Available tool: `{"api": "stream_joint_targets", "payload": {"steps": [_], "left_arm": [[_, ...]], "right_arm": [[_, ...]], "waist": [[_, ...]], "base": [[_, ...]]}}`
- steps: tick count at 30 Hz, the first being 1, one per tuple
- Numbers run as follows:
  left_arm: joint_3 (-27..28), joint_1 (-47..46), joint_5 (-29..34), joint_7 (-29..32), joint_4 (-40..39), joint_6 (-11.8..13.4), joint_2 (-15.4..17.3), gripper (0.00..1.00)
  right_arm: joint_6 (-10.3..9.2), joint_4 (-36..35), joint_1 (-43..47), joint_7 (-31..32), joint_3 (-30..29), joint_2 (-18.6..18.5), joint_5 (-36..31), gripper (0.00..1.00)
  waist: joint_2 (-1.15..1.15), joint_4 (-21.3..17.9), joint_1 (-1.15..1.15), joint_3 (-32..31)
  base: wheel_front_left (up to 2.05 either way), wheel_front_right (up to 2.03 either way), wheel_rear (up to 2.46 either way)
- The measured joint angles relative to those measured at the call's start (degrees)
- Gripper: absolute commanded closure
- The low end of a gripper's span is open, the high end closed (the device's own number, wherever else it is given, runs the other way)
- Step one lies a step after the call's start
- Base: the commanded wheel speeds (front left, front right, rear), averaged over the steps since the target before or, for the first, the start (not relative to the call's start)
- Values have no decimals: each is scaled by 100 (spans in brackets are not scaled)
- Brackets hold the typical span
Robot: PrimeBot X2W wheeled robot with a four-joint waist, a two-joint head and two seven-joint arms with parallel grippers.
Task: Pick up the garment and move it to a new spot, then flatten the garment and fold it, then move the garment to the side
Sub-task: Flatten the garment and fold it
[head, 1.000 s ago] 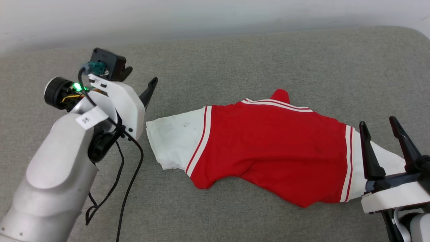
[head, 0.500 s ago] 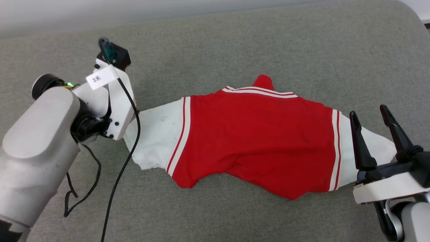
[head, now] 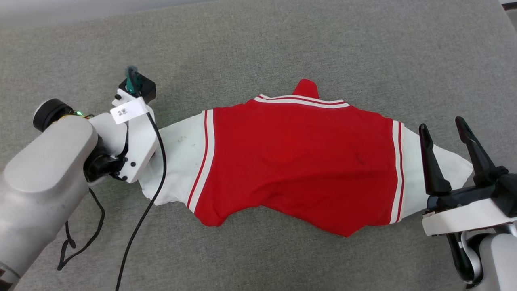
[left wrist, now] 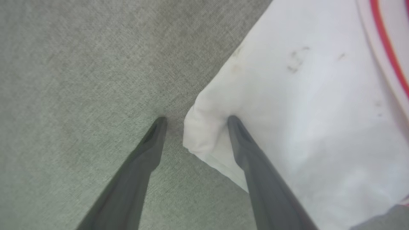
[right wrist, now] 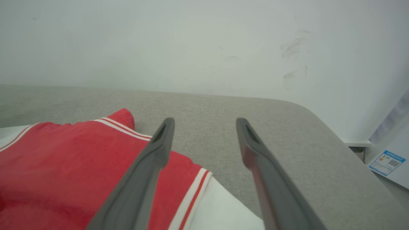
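We're over the red jersey-style T-shirt with white short sleeves (head: 299, 161), which is stretched crosswise on the grey fabric-covered table (head: 258, 48) with its near edge rumpled. Our left gripper (left wrist: 195, 120) stands wide and straddles the corner of the white sleeve on our left (left wrist: 303, 95). One finger is on the table and the other presses the cloth. Our right gripper (head: 441, 125) is spread just as wide, holds nothing and is poised over the other white sleeve (head: 452, 165). We judge the shirt light, limp and floppy, so it should sag and crease wherever it goes unsupported, but it won't break and should hardly slip. The best hold looks like pinching both sleeve edges together, so it lifts evenly.
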Motion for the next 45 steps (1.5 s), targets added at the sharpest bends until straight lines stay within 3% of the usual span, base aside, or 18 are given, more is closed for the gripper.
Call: {"api": "stream_joint_targets", "payload": {"steps": [1, 2, 8, 13, 17, 25, 31, 37, 45], "left_arm": [[-45, -4, -73, -69, 4, 0, 27, 65], [-76, -4, -138, -153, 14, -1, 49, 100], [-200, 57, -230, -1104, 116, -18, 126, 100], [-14, 60, -111, -2000, 193, -12, 331, 100], [132, 87, -64, -2519, 27, 85, 446, 100], [226, 218, 10, -2927, -539, 299, 582, 100], [240, 236, 93, -3006, -1033, 476, 672, 100], [247, 233, 170, -3038, -1414, 594, 689, 100], [274, 105, 213, -3080, -1710, 654, 647, 100]], "right_arm": [[0, 18, -6, -3, -7, -2, 12, 0], [0, 30, -10, -7, -22, -7, 21, 0], [0, 63, -35, -16, -177, -170, 26, 0], [0, -1, -190, 48, -412, -635, -18, 0], [0, -155, -266, 492, -441, -1155, 47, 0], [0, -386, -443, 2417, 78, -2449, 641, 0], [0, -414, -629, 4389, 699, -3131, 1737, 0], [0, 21, -941, 5461, 947, -3292, 2424, 0], [0, 943, -1212, 5537, 1179, -3023, 2693, 0]], "waist": [[0, -1, 0, 0], [0, 4, 0, -5], [0, 107, 0, -139], [0, 237, 1, -328], [0, 358, 0, -469], [0, 640, 0, -580], [0, 784, 0, -520], [0, 923, 1, -355], [0, 1090, 0, -38]], "base": [[0, 0, 0], [0, 0, 0], [0, 0, 0], [0, 0, 0], [0, 0, 0], [0, 0, 0], [0, 0, 0], [0, 0, 0], [0, 0, 0]]}}
